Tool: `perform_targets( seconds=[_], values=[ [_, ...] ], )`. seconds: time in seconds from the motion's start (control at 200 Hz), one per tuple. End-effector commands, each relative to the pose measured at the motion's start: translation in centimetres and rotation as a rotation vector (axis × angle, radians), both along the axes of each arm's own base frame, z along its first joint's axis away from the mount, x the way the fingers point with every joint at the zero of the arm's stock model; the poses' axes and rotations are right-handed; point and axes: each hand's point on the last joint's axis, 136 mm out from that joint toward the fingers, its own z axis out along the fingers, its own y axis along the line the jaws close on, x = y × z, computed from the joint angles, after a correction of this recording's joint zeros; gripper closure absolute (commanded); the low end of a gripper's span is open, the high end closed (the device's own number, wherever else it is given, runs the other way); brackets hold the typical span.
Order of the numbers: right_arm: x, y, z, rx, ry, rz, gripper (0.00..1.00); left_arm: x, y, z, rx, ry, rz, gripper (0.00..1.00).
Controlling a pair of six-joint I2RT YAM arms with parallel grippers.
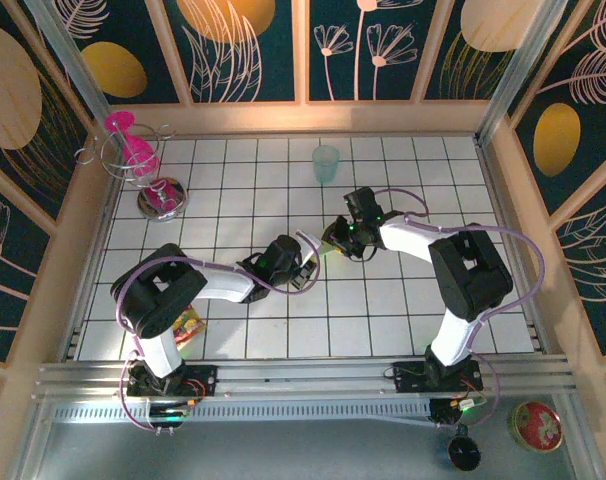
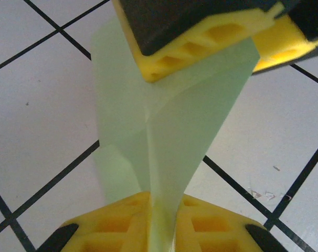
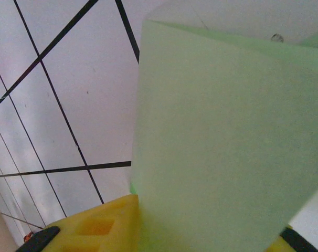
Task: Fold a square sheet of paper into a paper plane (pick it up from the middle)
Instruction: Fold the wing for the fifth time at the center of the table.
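Seen from above, two white robot arms reach toward each other over a white tiled surface (image 1: 383,320) with black grid lines. Their tips meet near its middle. The left pincer (image 1: 303,270) and the right pincer (image 1: 335,238) sit close together, with the paper plane (image 1: 314,245) held between them above the tiles. It is a light green folded sheet. In the left wrist view, the left pincer's yellow fingers (image 2: 112,226) are closed together on the narrow lower end of the paper, which rises from between them and widens. A centre crease runs up it. At the far, wide end, the right pincer's yellow pads (image 2: 201,42) are clamped on the paper, one in front of the sheet and one behind it. In the right wrist view, the pale green sheet stands up from between the right pincer's yellow fingers (image 3: 96,226), close to the lens and blurred, with tiles beyond it. Well beyond both pincers, toward the back wall, stands a translucent pale teal cup (image 1: 326,163). Far out on the left pincer's side, near the back corner, a bright pink object sits in a wire stand (image 1: 133,150), and a small metal dish (image 1: 163,198) lies just beside it.
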Motion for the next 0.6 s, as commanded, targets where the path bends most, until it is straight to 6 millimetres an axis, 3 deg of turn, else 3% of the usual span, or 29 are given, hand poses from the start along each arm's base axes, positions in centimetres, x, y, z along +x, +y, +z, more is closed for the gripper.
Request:
perform_targets(
  seconds=[0.0, 0.245, 0.365, 0.471, 0.596],
  values=[
    [0.1, -0.5, -0.5, -0.058, 0.004, 0.010, 0.73, -0.3, -0.9, -0.2, -0.001, -0.008, -0.054, 0.82],
    [0.2, -0.6, -0.6, -0.066, 0.000, 0.015, 0.85, -0.5, -1.1, -0.8, 0.026, -0.002, -0.088, 0.80],
    [0.1, -0.6, -0.7, -0.069, 0.002, 0.020, 0.86, -0.6, -1.3, -0.9, 0.024, 0.004, -0.099, 0.81],
    [0.1, -0.9, -0.7, -0.069, 0.002, 0.014, 0.83, -0.7, -1.4, -1.0, 0.023, 0.011, -0.101, 0.84],
    [0.5, -1.9, 0.3, -0.052, -0.029, -0.018, 0.67, -0.7, -1.8, -0.6, 0.002, 0.026, -0.102, 0.87]
  ],
)
